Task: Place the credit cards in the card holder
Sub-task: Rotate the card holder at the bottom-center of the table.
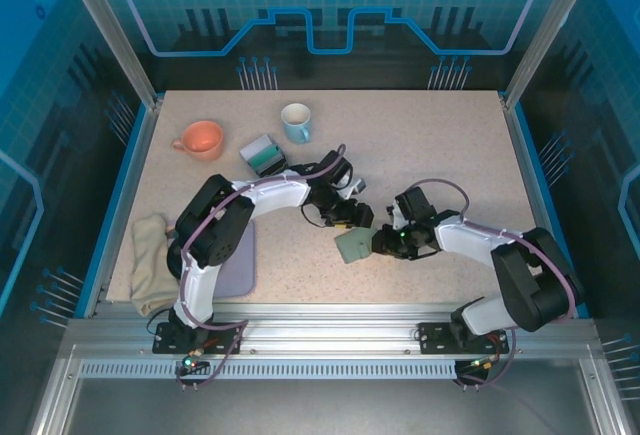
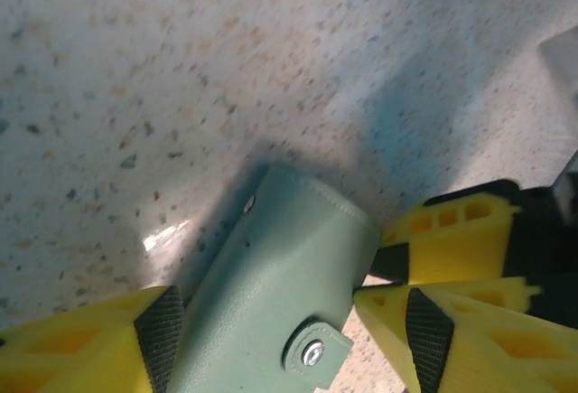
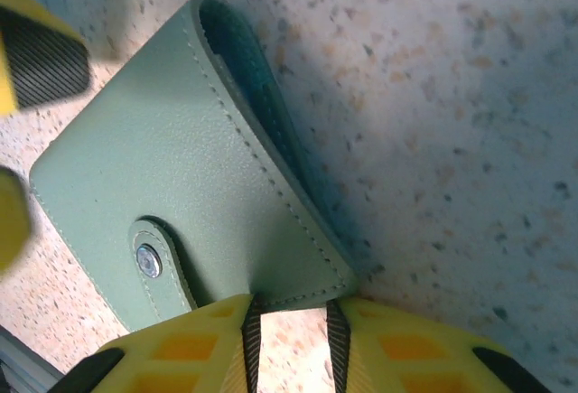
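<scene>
From above, the speckled beige table [image 1: 430, 155] sits inside blue-lit glass walls [image 1: 330, 15]; the card holder [image 1: 352, 246] lies closed at front centre, between my left claw [image 1: 352, 221] and my right claw [image 1: 384, 244]. At my left wrist, the fingers [image 2: 161, 334] stand spread astride the card holder [image 2: 271, 276], its snap [image 2: 312, 352] facing up. At my right wrist, my right claw [image 3: 289, 321] is part open at the card holder's [image 3: 181, 167] stitched edge over the shadowed, speckled tabletop.

Speckled beige desk [image 1: 440, 150], blue trim [image 1: 116, 205] along its left and right edges, silver aluminium posts [image 1: 105, 25] rising at the far corners, translucent blue wall panels [image 1: 400, 0] with circuit-line and gear graphics beyond the far edge, slotted aluminium rail [image 1: 330, 333] along the near edge, soft even light.
</scene>
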